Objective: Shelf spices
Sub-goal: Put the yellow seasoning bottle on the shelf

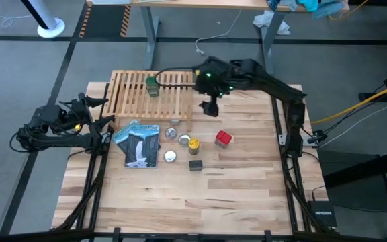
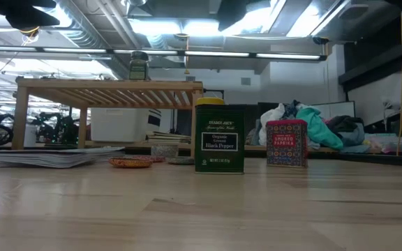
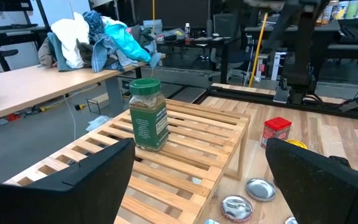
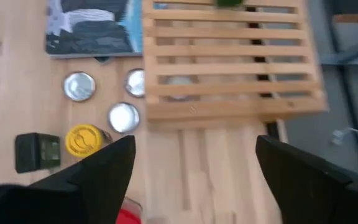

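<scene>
Nearest the low camera stood the black pepper tin, its label facing forward, with the smoked paprika tin a little behind it toward 3 o'clock. From above, the black tin sat at about 6 o'clock from the yellow-capped jar, just beside it, and the red tin lay at 3 o'clock from that jar, near but apart. Three small silvery round tins were scattered just beside the jar toward 9 and 10 o'clock, and a flat blue-and-white packet lay further toward 9 o'clock, close to the front edge of the shelf.

On the slatted wooden shelf, which occupied the 11 o'clock part of the butcher-block table, the green-capped jar stood upright near the middle of the rack.

The right gripper hung above the tabletop just off the shelf's 3 o'clock edge, fingers spread wide with nothing between them; its wrist camera looked down on the shelf edge and the yellow cap. The left gripper waited at the table's 9 o'clock edge, also spread wide and empty, facing the green-capped jar across the slats.
</scene>
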Tool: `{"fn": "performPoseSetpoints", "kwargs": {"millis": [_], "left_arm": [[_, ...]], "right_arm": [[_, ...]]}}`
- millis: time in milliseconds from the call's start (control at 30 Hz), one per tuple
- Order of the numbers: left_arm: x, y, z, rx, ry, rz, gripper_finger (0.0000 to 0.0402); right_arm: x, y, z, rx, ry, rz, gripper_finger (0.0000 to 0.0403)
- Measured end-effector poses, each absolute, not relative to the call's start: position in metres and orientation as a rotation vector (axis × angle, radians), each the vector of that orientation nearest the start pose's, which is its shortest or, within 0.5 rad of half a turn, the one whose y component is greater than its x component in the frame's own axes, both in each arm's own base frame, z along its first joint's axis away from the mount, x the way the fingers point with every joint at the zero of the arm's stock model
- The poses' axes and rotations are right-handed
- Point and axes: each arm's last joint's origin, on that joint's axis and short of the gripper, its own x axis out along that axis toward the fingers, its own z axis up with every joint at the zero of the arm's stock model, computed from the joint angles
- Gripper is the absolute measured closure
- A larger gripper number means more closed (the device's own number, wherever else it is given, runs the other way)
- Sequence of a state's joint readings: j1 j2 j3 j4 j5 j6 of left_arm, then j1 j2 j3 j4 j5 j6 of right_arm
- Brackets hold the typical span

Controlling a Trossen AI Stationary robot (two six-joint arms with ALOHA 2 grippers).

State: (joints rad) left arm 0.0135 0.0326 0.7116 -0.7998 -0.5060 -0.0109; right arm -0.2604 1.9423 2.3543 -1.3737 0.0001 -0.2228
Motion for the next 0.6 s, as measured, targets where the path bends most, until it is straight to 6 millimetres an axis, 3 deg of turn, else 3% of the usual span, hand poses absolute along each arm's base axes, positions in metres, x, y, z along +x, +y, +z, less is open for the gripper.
{"fn": "performPoseSetpoints", "kwargs": {"millis": [333, 600], "left_arm": [[0.001, 0.014, 0.301, 0.019, 0.116, 0.519, 0.0045], [0.001, 0.014, 0.301, 0.019, 0.115, 0.520, 0.0045]], "right_arm": [[0.294, -0.057, 0.469, -0.113, 0.973, -0.356, 0.0063], [0.264, -0.027, 0.483, -0.155, 0.928, -0.442, 0.0063]]}}
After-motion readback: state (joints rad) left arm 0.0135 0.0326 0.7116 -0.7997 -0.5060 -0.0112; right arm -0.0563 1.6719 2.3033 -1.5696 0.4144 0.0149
